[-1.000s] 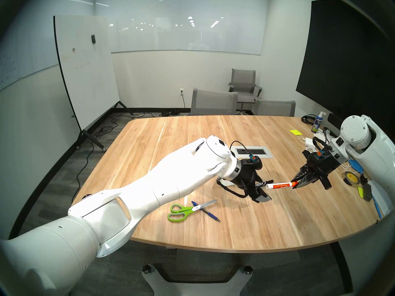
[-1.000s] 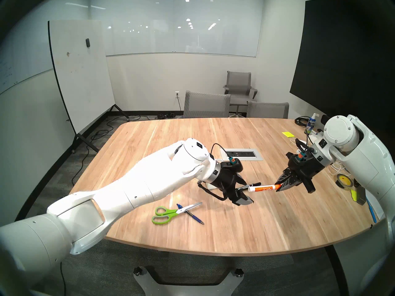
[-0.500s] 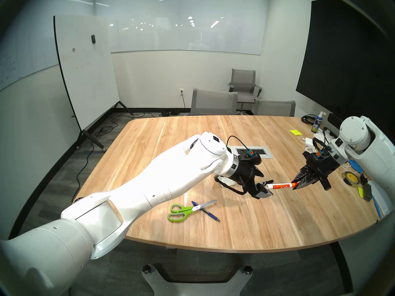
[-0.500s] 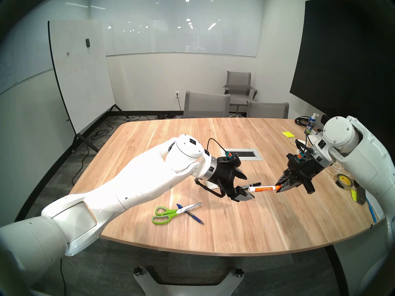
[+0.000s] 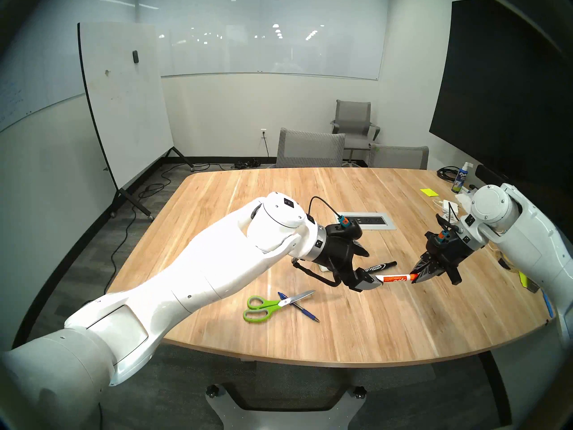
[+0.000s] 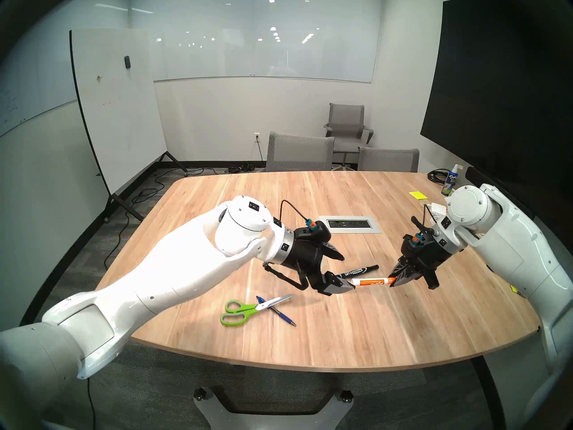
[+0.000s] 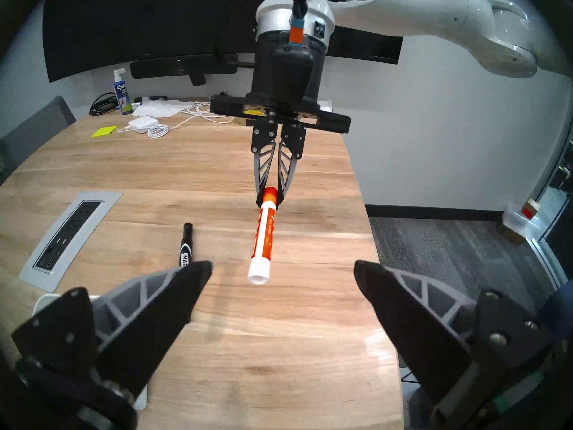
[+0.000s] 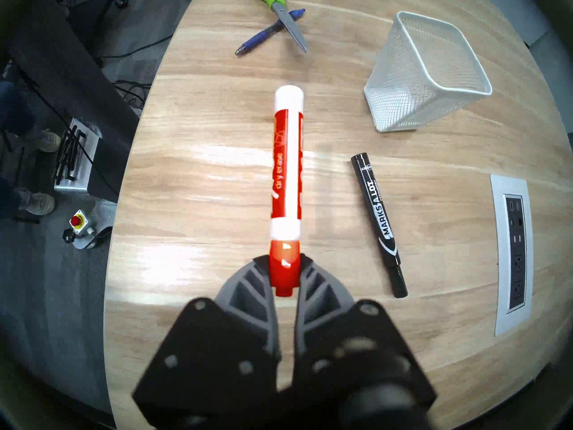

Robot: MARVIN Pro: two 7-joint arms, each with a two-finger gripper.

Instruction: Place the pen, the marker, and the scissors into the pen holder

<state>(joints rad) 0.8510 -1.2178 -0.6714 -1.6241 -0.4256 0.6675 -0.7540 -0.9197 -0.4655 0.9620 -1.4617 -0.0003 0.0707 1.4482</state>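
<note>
The right gripper (image 8: 284, 272) clamps the orange cap end of an orange-and-white dry-erase marker (image 8: 287, 168), holding it level above the wooden table (image 8: 198, 134). The left gripper (image 7: 282, 272) faces its white end, jaws spread wide. A black permanent marker (image 8: 377, 223) lies beside the white mesh pen holder (image 8: 424, 75), apparently empty. The scissors (image 5: 273, 305) cross the blue pen (image 5: 305, 312).

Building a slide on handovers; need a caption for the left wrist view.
Right gripper holds an orange-and-white marker out toward the open left gripper above the table.
</note>
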